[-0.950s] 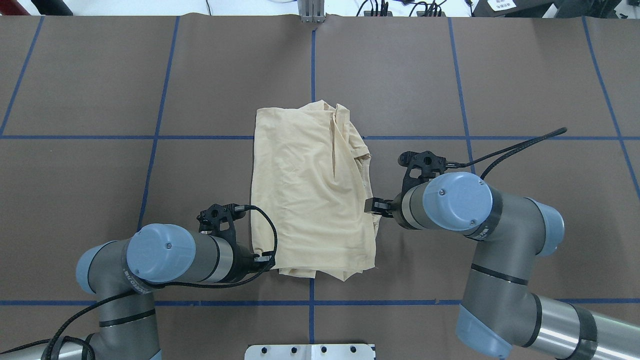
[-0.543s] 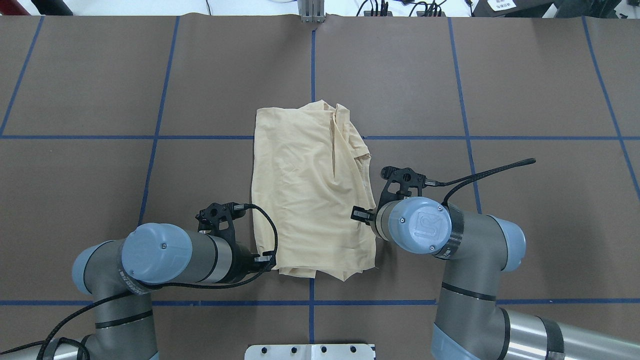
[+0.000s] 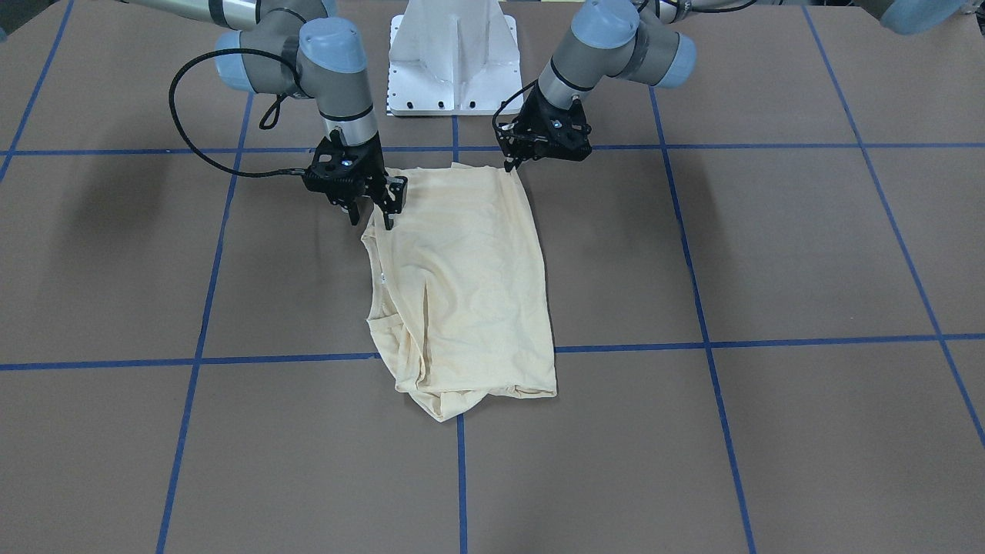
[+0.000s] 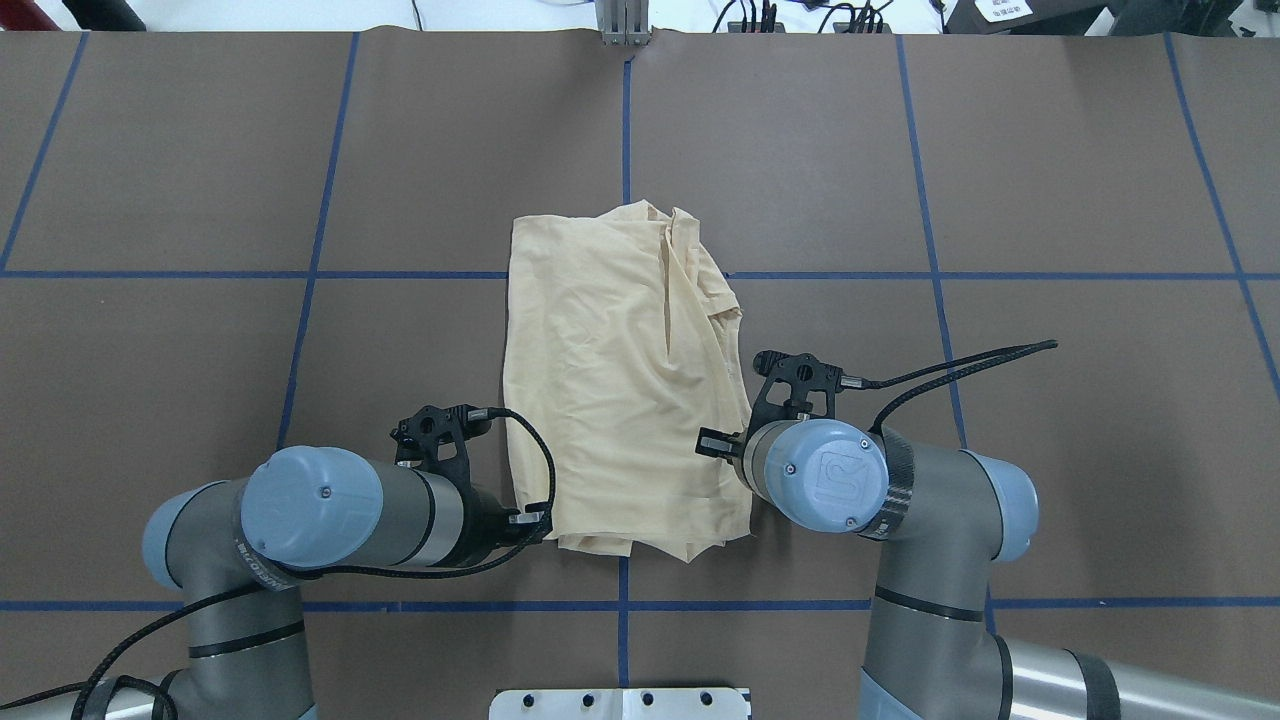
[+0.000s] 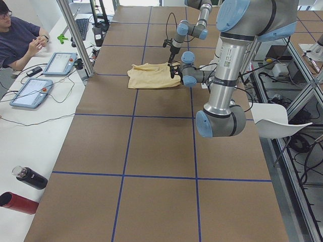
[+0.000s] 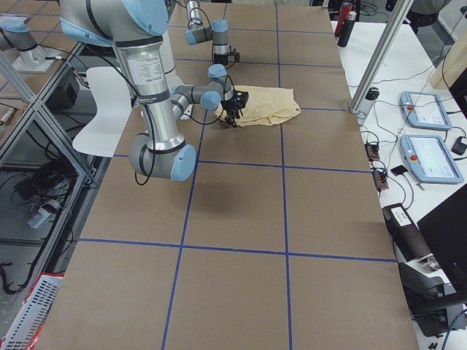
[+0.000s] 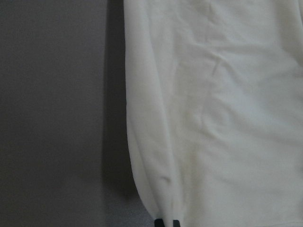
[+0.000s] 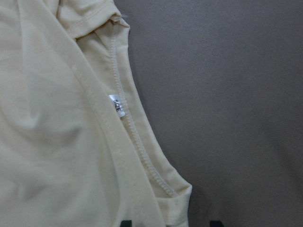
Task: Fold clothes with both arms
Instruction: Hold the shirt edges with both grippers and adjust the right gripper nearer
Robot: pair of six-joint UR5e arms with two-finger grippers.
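Note:
The cream-yellow T-shirt (image 4: pixel 620 390) lies folded into a tall rectangle at the table's middle, print hidden; it also shows in the front view (image 3: pixel 462 285). Its white neck label (image 8: pixel 116 105) sits at the right edge. My left gripper (image 4: pixel 535 525) is at the shirt's near left corner; in the left wrist view its tips (image 7: pixel 166 223) are closed on the fabric (image 7: pixel 213 118). My right gripper (image 3: pixel 373 219) is open and low over the shirt's right edge, near the near right corner. In the right wrist view it (image 8: pixel 170 222) straddles that edge (image 8: pixel 47 142).
The white pedestal base (image 4: pixel 620 703) stands at the table's near edge. Blue tape lines cross the brown table (image 4: pixel 1050 150). An operator (image 5: pixel 20 38), tablets (image 5: pixel 30 93) and bottles (image 5: pixel 28 177) are at the side bench beyond the far edge.
My right arm has moved left and towards the robot, bringing its gripper over the shirt's right edge nearer the near corner. The left arm and the shirt have not moved.

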